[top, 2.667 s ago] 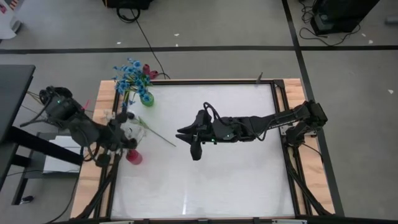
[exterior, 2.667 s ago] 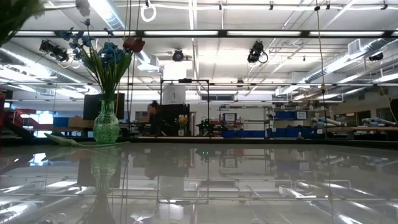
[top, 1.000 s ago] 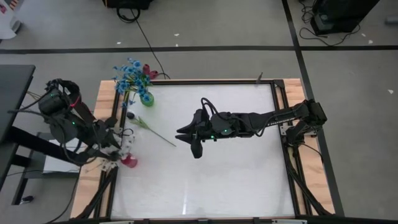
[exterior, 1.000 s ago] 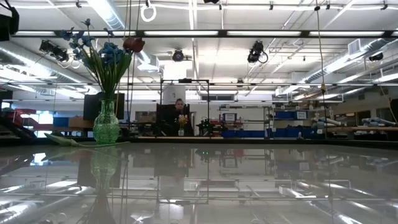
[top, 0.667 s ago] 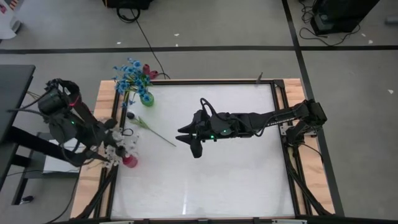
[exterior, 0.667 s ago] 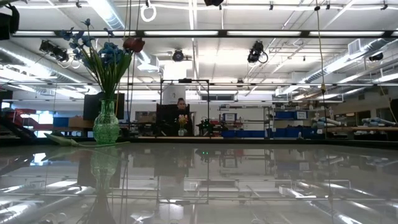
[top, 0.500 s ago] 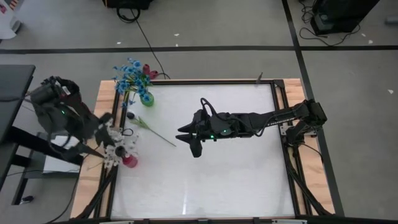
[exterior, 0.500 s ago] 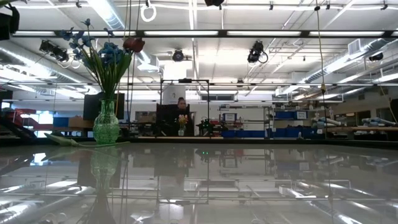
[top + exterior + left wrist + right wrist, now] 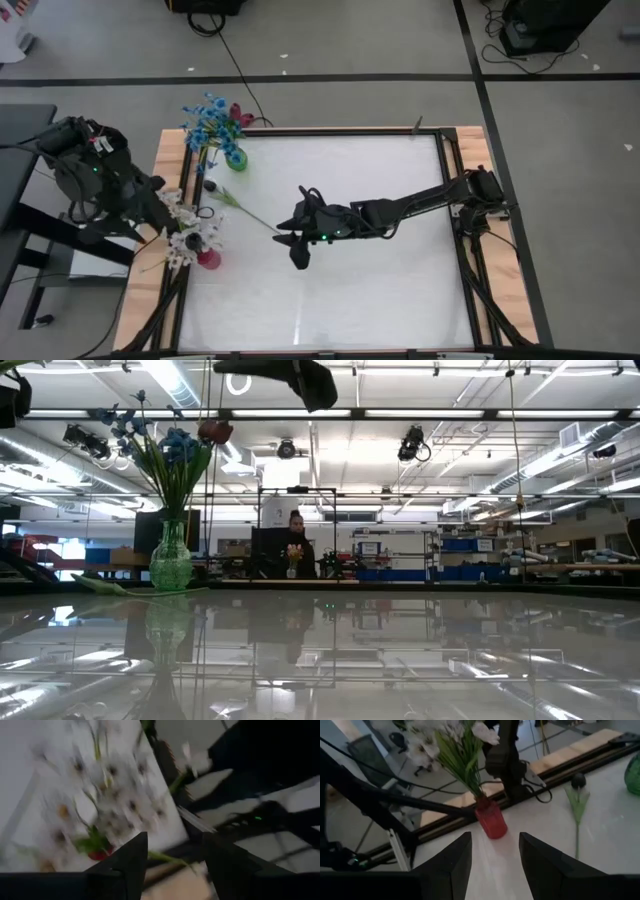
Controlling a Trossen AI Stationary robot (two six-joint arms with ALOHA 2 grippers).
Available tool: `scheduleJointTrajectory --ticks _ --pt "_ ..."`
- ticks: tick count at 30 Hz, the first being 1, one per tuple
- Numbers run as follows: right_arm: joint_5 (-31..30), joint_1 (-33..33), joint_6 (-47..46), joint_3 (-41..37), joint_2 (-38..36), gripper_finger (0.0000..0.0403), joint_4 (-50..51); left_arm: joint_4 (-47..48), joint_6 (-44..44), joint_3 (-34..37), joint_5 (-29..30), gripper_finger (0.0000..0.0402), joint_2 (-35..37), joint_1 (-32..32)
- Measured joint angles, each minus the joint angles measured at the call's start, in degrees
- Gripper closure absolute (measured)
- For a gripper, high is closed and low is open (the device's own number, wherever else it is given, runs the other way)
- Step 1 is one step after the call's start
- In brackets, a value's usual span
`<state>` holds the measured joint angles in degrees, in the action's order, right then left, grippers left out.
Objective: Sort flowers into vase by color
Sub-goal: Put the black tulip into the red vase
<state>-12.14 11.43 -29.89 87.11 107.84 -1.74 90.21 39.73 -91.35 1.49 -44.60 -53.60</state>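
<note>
A white desk (image 9: 380,290) with a wooden frame is seen from above. At its left edge stands a small red glass vase (image 9: 208,258) holding a bunch of white artificial flowers (image 9: 186,232) on green stems. Near the far left corner, a green glass vase (image 9: 235,159) holds blue artificial flowers (image 9: 208,116) and one dark red one. A single dark-headed flower on a long green stem (image 9: 232,203) lies flat on the desk between the two vases. The left gripper (image 9: 172,852) hovers just beside the white bunch at the desk's left edge, its fingers apart and holding nothing. The right gripper (image 9: 297,248) reaches to mid-desk, close to the loose stem's end, fingers (image 9: 452,857) parted and empty.
</note>
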Motion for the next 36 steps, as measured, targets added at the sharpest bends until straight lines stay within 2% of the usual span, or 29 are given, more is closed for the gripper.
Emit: scheduleJointTrajectory --ticks 6,9,13,16,24,29,33,36 --pt "0.5 0.1 0.0 0.0 0.0 0.023 -2.1 -0.2 5.3 0.0 -5.2 0.0218 0.0 0.0" --pt "1.8 0.1 1.2 0.1 2.1 0.023 -5.2 -0.2 7.0 0.0 -7.1 0.0222 -0.1 0.0" --pt "2.9 0.0 3.2 1.6 8.8 0.0223 -11.2 -0.2 7.7 0.0 -7.2 0.0223 0.0 0.0" --pt "4.0 0.0 6.9 7.1 15.4 0.0211 -14.3 -0.2 7.7 0.0 -6.6 0.0223 -0.1 0.0" --pt "3.0 -0.3 15.2 26.3 31.7 0.0155 -10.0 -0.2 13.8 0.0 -6.0 0.0224 -0.6 0.0" --pt "2.6 -1.8 16.5 38.3 41.3 0.0112 -10.9 -0.2 15.0 0.0 -6.2 0.0224 -1.0 0.0" --pt "4.9 -3.1 16.8 47.0 48.4 0.008 -11.3 -0.2 16.0 0.0 -6.2 0.0224 -1.6 0.0" --pt "6.7 -3.8 16.5 46.6 50.4 0.0065 -19.2 -0.2 16.7 0.0 -6.2 0.0224 -1.9 0.0"
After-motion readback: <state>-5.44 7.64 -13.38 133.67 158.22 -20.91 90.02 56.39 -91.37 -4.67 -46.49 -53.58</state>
